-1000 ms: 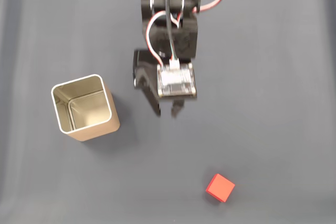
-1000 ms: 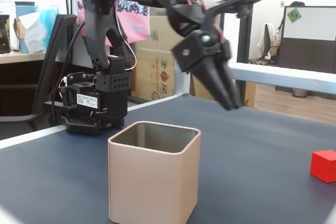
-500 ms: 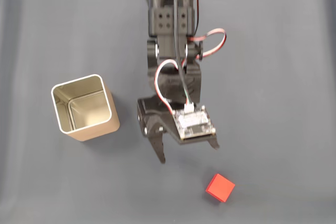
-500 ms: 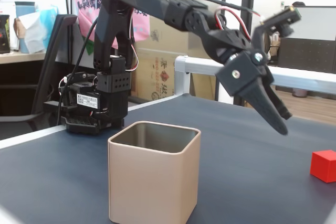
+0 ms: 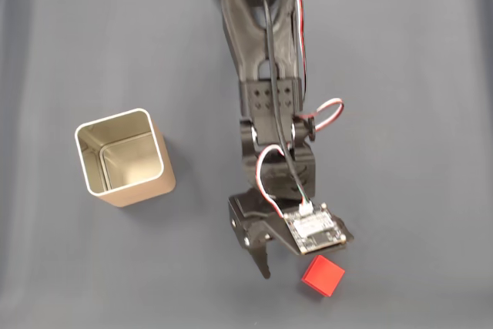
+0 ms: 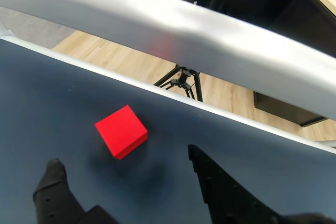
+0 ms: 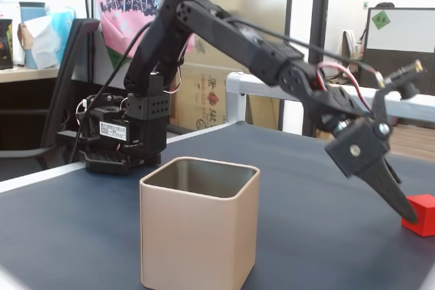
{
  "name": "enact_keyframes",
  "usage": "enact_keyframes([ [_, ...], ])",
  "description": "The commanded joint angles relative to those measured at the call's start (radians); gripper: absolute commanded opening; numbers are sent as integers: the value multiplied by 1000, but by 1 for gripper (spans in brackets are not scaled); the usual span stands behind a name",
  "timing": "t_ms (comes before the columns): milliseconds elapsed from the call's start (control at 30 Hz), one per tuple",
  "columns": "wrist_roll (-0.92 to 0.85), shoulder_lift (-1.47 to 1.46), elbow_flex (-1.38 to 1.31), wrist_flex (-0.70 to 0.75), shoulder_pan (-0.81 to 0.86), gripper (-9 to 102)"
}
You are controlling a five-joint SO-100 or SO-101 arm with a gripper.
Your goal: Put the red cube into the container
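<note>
The red cube (image 5: 322, 275) lies on the dark mat near the bottom edge of a fixed view looking down. In the wrist view the red cube (image 6: 122, 131) sits just ahead of my gripper (image 6: 122, 157) and between the lines of its two black fingers (image 6: 210, 182). My gripper (image 5: 296, 261) is open and empty, and its left finger points past the cube's left side. From the side, the gripper (image 7: 404, 203) tilts down with its tip just in front of the cube (image 7: 425, 212). The container (image 5: 142, 192) stands upright at the left, its mouth open.
The mat's far edge (image 6: 157, 94) runs close behind the cube, with a silver rail (image 6: 210, 35) above it. The arm's base (image 7: 126, 134) stands behind the container (image 7: 200, 242). Bare mat lies between container and cube.
The arm has stretched out from beside the container toward the cube and dropped lower. The fingers have spread wider apart. Cube and container have not moved.
</note>
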Motion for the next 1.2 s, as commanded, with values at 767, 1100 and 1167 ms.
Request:
enact_keyframes([
  [767, 29, -187, -428, 282, -69, 49],
  [1100, 61, -195, -463, 318, -98, 47],
  [1167, 63, -189, -463, 330, -101, 46],
])
